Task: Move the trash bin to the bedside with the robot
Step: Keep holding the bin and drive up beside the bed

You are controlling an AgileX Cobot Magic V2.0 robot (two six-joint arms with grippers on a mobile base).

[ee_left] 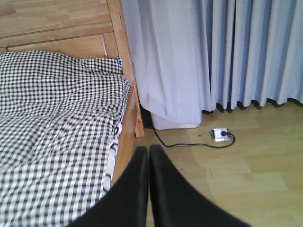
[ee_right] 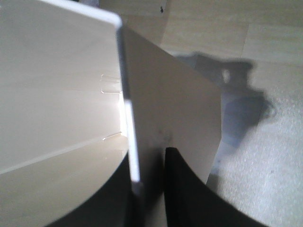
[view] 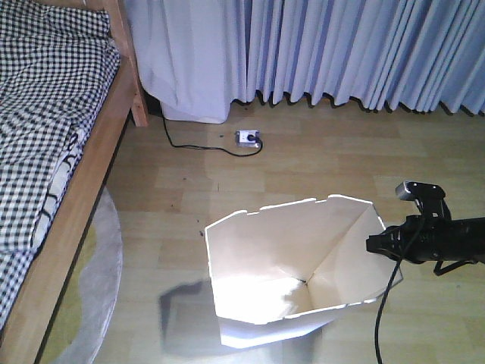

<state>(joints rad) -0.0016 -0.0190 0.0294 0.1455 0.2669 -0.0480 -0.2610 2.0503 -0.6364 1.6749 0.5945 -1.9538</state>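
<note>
Right wrist view: right claw clamps trash bin wall for carrying toward bed; left claw closed, empty.

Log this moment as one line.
right gripper: shut on trash bin rim | left gripper: shut, empty | trash bin: held off floor, apart from bed

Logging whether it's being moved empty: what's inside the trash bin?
Only bare cream walls show inside the trash bin, plus one finger of the right gripper, which clamps the side wall at the rim. The very bottom is lost in glare, so small items can't be ruled out.
</note>
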